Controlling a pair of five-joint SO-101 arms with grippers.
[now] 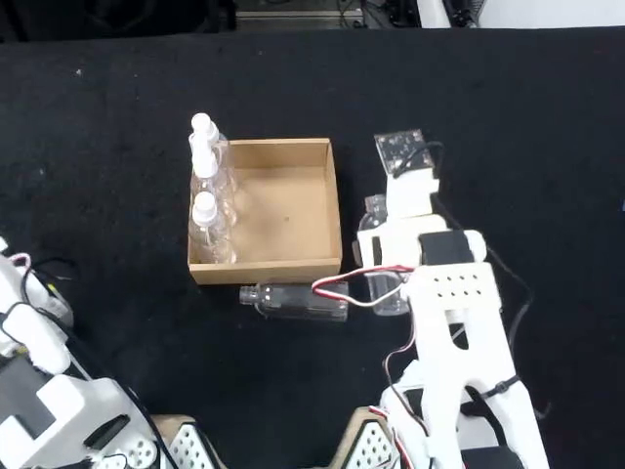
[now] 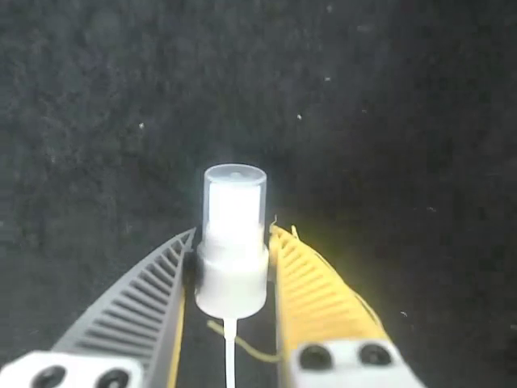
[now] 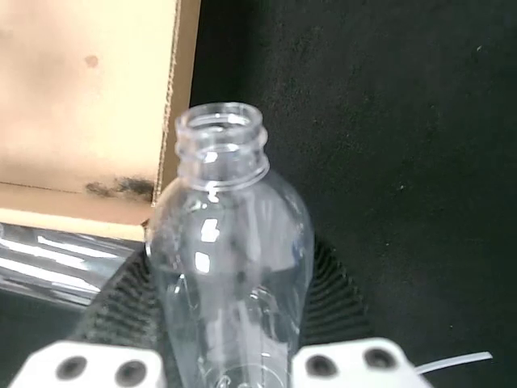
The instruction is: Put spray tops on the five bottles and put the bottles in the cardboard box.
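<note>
A: Starting with the left gripper (image 2: 233,234); released or clenched?
B: Clenched on a spray top (image 2: 233,275); pinched at the white collar between a grey finger (image 2: 145,307) and a yellow finger (image 2: 315,299); clear cap pointing away from the wrist; thin dip tube (image 2: 232,356) trailing back between the two; held above the black table (image 2: 388,105), down toward 7 o'clock in the high view.
A: And the right gripper (image 3: 234,250)?
B: Grasping an open bottle (image 3: 230,275) round its clear body; threaded neck uncovered, mouth facing away from the wrist; placed just beside the cardboard box (image 1: 264,271), off its 3 o'clock wall; partly hidden under the right arm (image 1: 454,293) from above.
A: Inside the box, then?
B: Three capped bottles (image 1: 208,200); standing upright in a row along the 9 o'clock wall, running from 12 o'clock down to 6 o'clock; packed close together, white tops up.
A: Anything down on the table itself?
B: One lying bottle (image 1: 293,301); flat on its side just outside the 6 o'clock wall, parallel to it; neck toward 9 o'clock; touching the cardboard or merely near it, hard to tell; crossed at the 3 o'clock end by a red and white cable (image 1: 337,286) from the right arm.
</note>
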